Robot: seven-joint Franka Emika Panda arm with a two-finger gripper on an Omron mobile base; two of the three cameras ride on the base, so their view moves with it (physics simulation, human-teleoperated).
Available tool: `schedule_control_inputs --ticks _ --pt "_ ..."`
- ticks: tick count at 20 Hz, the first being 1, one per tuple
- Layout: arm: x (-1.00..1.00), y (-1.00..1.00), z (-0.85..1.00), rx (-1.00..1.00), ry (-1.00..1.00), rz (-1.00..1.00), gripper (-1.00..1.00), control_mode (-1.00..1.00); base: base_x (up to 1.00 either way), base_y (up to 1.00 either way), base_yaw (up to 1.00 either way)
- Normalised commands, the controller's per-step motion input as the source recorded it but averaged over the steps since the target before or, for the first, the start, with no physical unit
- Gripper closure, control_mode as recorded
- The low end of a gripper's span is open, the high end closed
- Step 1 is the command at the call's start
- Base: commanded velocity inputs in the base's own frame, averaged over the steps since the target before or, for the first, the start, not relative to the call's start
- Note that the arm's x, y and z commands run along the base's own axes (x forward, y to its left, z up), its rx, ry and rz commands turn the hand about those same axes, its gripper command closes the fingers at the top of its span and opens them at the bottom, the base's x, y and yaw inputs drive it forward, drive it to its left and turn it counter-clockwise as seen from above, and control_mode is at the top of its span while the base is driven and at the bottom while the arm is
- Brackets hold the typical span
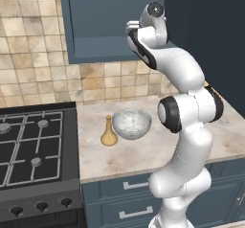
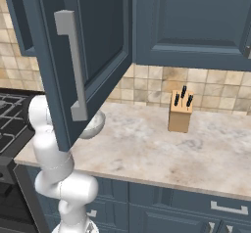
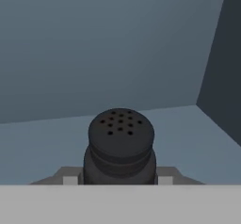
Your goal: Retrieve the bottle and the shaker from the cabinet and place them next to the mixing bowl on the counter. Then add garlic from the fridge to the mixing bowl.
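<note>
The shaker (image 3: 121, 143), a dark cylinder with a perforated top, stands upright on the cabinet (image 1: 95, 21) shelf in the hand view. My gripper (image 3: 118, 180) is shut on its lower body, one fingertip (image 3: 70, 180) against each side. In the left base view the arm reaches up into the slate-blue cabinet. On the counter (image 1: 143, 157) below, the golden-tan bottle (image 1: 109, 135) stands upright just left of the mixing bowl (image 1: 131, 123). The open cabinet door (image 2: 83, 56) hides most of the mixing bowl (image 2: 94, 124) in the right base view. The fridge is out of view.
A black gas hob (image 1: 33, 145) lies left of the counter. A wooden knife block (image 2: 180, 112) stands against the tiled wall to the right. The open door swings out over the counter's front. The cabinet's back and right walls are close behind the shaker.
</note>
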Motion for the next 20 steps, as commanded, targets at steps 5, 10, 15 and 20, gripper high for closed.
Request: schedule_control_inputs --ticks 5,10,15,20 --pt "-0.46 0.00 0.00 0.00 -0.15 -0.01 1.00 -1.00 0.00 0.00 0.00" --pt "-0.57 0.12 0.10 0.00 -0.03 -0.15 1.00 -1.00 0.00 0.00 0.00" --pt "-0.53 0.38 0.21 0.00 0.00 -0.29 1.00 -1.00 0.00 0.00 0.00" --pt "-0.80 0.25 0.26 0.00 0.01 -0.38 1.00 -1.00 0.00 0.00 0.00"
